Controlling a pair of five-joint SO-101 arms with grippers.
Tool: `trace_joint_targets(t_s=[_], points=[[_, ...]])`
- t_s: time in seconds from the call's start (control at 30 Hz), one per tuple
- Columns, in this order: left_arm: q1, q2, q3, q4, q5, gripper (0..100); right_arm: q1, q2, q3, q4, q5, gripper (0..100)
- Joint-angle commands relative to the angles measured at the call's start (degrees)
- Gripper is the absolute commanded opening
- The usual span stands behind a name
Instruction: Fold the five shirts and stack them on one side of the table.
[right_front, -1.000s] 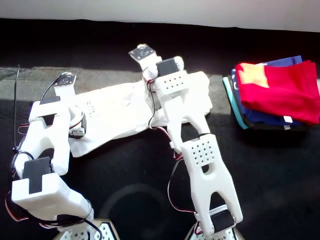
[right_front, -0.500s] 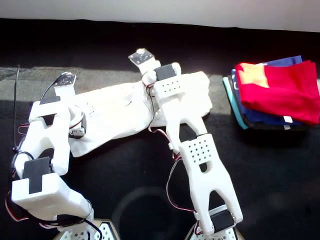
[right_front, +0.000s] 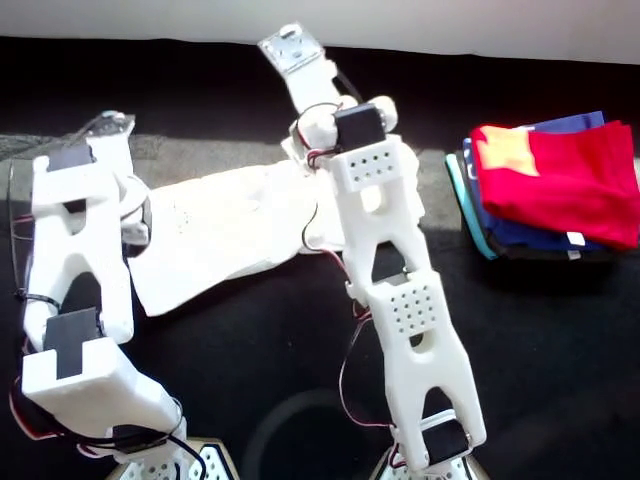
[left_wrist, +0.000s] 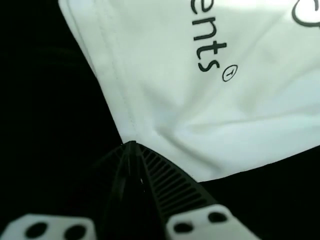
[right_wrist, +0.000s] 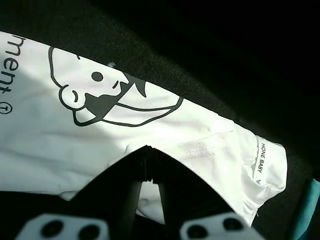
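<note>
at the left, the left pincer (left_wrist: 131, 146) is closed to a point above the hem at a corner of the white shirt (right_front: 220, 225). the cloth lies free below its tips. the white shirt is already folded lengthwise into a long strip, across the middle of the dark table (right_front: 250, 360), with the left arm (right_front: 75, 250) over its left end and the right arm (right_front: 400, 290) over its right end.

the shirt is judged light, limp and easily creased. it can be expected to sag and drag wherever it is not held, so it is best taken at hem and corners, both ends together. the seamed edge offers a thicker, surer bite than a single layer.

further right, the right pincer (right_wrist: 147, 150) is also drawn shut to a tip above the shirt, beside the printed drawing and short of the labelled end — no cloth is caught in it.

at the far right, well apart from the white shirt, a stack (right_front: 530, 225) of folded shirts is set, with a red shirt (right_front: 580, 180) on top. loose wires (right_front: 343, 372) trailing beside the right arm are judged the likeliest snag for a lifted edge.
</note>
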Motion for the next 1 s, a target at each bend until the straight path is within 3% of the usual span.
trace_joint_targets(t_s=[0.0,0.2,0.43,0.7,0.97], points=[[-2.9,0.3,-9.1,7.4,0.4,5,0.9,-12.7,7.1,0.8,0.4,1.9],[-10.2,0.5,-7.4,4.7,0.4,25,0.9,-30.7,27.9,0.7,0.5,10.0],[-9.7,0.5,0.7,-4.6,4.8,25,0.9,-43.3,43.4,0.6,0.7,10.3],[-7.3,1.0,9.0,-14.1,14.5,25,1.0,-47.4,47.2,0.6,0.7,10.3],[-6.5,14.4,3.6,-14.4,16.4,25,1.0,-48.0,47.2,0.6,0.7,10.3]])
